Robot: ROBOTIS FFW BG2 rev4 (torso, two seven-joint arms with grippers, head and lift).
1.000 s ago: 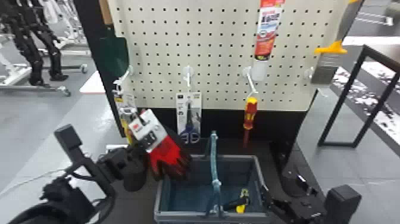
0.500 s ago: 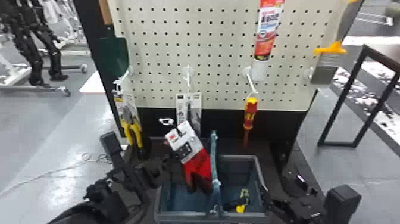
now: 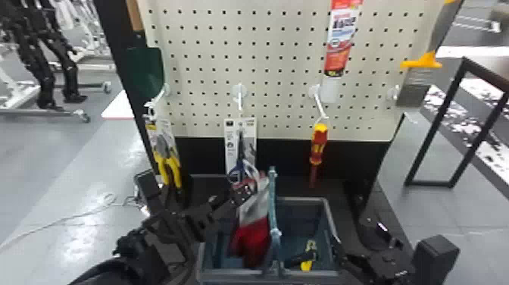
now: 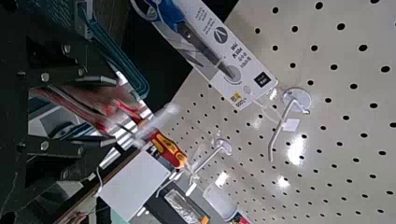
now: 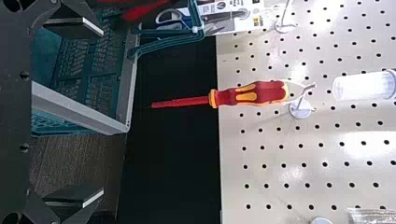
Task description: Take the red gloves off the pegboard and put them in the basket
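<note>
Since the frame 0.5 s earlier, the red gloves [image 3: 253,238] have been lowered relative to the basket [image 3: 331,223], and the left gripper [image 3: 242,192] has been shifted slightly rightward above its left half. Blurred, the gloves are now seen with their red part down in the left half of the basket's opening, beside the upright handle [image 3: 273,214]. In the left wrist view, the left gripper's 2 fingers are parted around the gloves, a gap being left, so the hold appears to have been let go. The right gripper [image 3: 342,253] is held at the basket's right wall, its 2 fingers spread wide with nothing between them. In the basket's right half, a yellow and black item [image 3: 308,257] is held. Behind and above the basket, 1 pair of scissors [image 3: 240,163] and 1 screwdriver [image 3: 318,146] are hung from the pegboard [image 3: 280,57]; left of it, pliers [image 3: 166,157] are hung.
</note>
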